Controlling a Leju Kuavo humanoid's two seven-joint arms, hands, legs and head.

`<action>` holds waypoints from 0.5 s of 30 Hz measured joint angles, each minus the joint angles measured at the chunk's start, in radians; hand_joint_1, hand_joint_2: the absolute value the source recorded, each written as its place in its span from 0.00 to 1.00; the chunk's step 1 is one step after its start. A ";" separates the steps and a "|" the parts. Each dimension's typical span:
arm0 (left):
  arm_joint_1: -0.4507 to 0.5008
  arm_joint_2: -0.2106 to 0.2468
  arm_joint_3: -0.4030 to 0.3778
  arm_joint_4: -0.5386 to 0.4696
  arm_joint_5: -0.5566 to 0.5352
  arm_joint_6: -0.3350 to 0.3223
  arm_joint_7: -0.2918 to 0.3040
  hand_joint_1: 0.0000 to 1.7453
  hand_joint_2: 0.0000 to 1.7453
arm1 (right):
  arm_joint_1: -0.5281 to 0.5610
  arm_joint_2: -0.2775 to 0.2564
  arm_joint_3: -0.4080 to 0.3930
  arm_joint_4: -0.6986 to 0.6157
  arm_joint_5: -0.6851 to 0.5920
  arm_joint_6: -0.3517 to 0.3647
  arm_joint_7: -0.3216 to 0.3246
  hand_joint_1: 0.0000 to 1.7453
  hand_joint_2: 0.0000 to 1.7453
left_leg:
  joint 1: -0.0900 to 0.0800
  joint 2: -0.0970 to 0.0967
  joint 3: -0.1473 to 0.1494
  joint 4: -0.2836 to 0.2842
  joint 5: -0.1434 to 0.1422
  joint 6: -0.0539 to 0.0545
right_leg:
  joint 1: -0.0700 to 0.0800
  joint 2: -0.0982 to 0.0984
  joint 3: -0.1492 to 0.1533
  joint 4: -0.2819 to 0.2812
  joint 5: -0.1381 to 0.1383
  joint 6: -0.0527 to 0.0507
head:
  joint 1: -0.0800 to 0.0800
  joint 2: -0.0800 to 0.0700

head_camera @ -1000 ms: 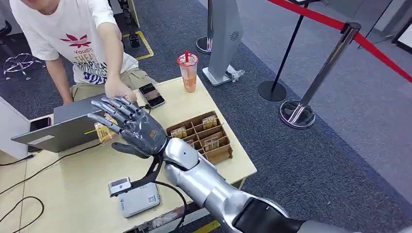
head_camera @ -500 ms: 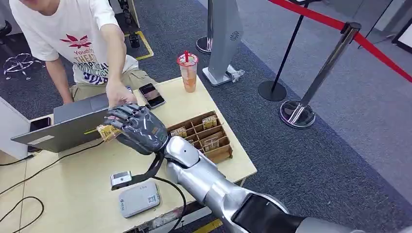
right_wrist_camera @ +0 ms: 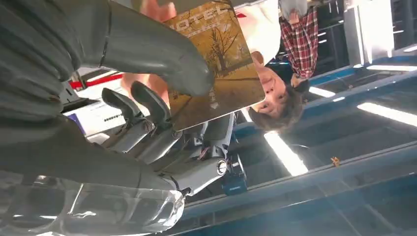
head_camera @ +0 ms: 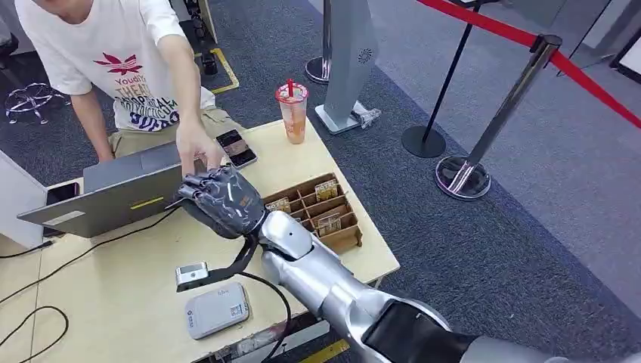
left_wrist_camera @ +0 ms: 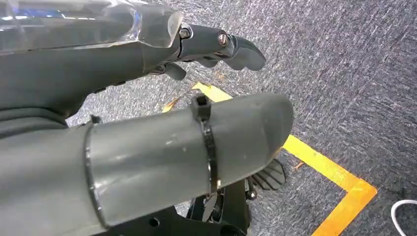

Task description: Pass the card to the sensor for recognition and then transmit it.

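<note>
Right wrist view gives the best look at the card (right_wrist_camera: 216,73): it's a golden-brown one with a tree scene and "HOTEL" printed across it, pinched between the thick thumb and the darker fingers (right_wrist_camera: 147,105) of the right hand (right_wrist_camera: 162,98). So that hand is clamped on the card, no question.

From the head view, the right hand (head_camera: 221,200) sits curled up above the bench (head_camera: 113,295), just at the edge of the grey laptop (head_camera: 113,198), and the person's hand (head_camera: 198,148) is right at its 12 o'clock, pretty much touching the fingertips. The person's white shirt (head_camera: 113,53) has writing on it that looks like "YouDiy" and "THEATRE", though it's partly too creased to read properly.

At about 3 o'clock from the hand there's the brown divided card tray (head_camera: 321,215) with a few more cards standing in it. The small sensor (head_camera: 215,308) lies at 6 o'clock, near the bench's front edge.

Compared with a second ago, the hand has gone from fingers spread wide with the card showing to fingers folded in, and the person's hand has come closer.

Left wrist view shows the left hand (left_wrist_camera: 147,98) hanging over carpet with yellow floor tape (left_wrist_camera: 334,177), fingers loosely apart, holding nothing.
</note>
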 joint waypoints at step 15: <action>0.000 0.000 0.000 0.000 -0.003 0.004 -0.001 0.00 0.00 | -0.002 -0.007 0.007 0.007 -0.113 0.000 -0.028 1.00 1.00 | 0.000 0.000 0.000 0.000 0.000 0.000 | 0.000 0.000 0.000 0.000 0.000 0.000 | 0.000 0.000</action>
